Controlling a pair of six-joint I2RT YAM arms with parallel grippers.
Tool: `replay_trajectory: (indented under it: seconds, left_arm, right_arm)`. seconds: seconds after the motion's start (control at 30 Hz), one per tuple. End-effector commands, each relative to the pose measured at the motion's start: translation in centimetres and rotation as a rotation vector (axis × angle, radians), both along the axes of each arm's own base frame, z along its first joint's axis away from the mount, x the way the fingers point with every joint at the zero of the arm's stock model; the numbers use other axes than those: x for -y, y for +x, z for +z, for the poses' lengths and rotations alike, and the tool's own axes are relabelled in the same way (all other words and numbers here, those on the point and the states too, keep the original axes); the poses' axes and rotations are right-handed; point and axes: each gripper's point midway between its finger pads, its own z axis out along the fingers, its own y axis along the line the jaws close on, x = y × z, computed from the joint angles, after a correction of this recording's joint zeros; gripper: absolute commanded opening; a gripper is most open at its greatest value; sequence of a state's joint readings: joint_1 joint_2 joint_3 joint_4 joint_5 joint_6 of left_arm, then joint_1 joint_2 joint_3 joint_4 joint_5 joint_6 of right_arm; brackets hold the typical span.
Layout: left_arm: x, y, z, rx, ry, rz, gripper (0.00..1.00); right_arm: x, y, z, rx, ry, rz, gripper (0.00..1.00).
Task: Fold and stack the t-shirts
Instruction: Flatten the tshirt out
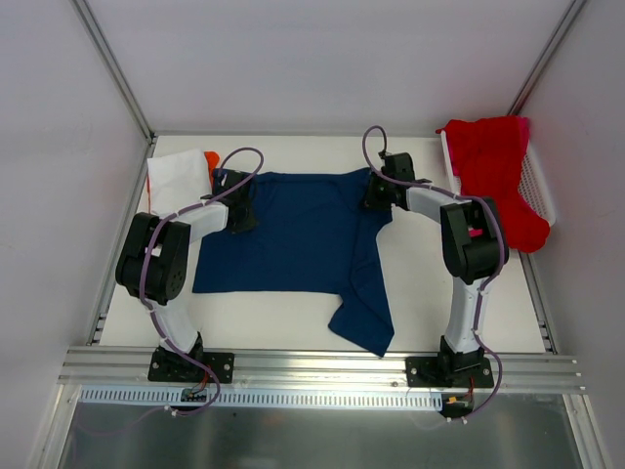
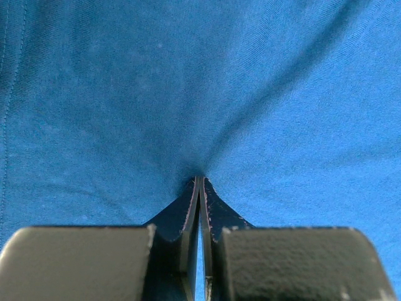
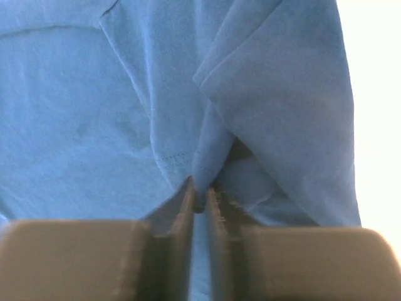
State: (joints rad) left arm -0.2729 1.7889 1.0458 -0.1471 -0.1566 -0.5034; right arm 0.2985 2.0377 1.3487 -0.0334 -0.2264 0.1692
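A navy blue t-shirt point(image 1: 293, 234) lies spread on the white table, its right side folded over and a flap trailing toward the near edge. In from the shirt's left edge my left gripper point(image 1: 239, 210) is shut on the cloth. In the left wrist view the fabric point(image 2: 188, 81) puckers into the closed tips point(image 2: 200, 180). My right gripper point(image 1: 379, 191) sits at the far right corner. In the right wrist view its jaws point(image 3: 200, 191) pinch a fold of the shirt point(image 3: 75, 125).
A folded white t-shirt point(image 1: 176, 176) with an orange one point(image 1: 211, 156) showing behind it lies at the far left. A red t-shirt point(image 1: 493, 176) drapes over the white mesh basket point(image 1: 539, 186) at the far right, with pink cloth point(image 1: 525, 125) at its back.
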Motion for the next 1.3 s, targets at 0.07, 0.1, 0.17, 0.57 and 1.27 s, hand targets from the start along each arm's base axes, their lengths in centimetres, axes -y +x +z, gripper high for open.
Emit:
replay_trajectory:
  seconds: [0.07,0.1,0.17,0.57,1.27]
  left_arm:
    - [-1.0,-2.5,-0.9,-0.08,0.023,-0.019,0.0]
    - [-1.0,-2.6,-0.9,-0.082,0.023,-0.017,0.0]
    - [-1.0,-2.6,-0.9,-0.082,0.024,-0.019,0.0]
    - [-1.1,-2.5,-0.8,-0.073,0.025,-0.017,0.0]
    - [-0.9,-2.7,-0.8,-0.068,0.018,-0.025,0.0]
  right_arm:
    - [-0.9,2.0,2.4,0.071,0.043,0.025,0.04]
    - [-1.0,2.0,2.5,0.069,0.04,0.029,0.0]
    - [-0.9,2.2,2.7,0.076,0.034,0.031,0.0]
    - [0.5,5.8,6.9,0.169,-0.021,-0.001,0.0]
    - [2.9,17.9,4.9,0.291,-0.067,-0.195,0.01]
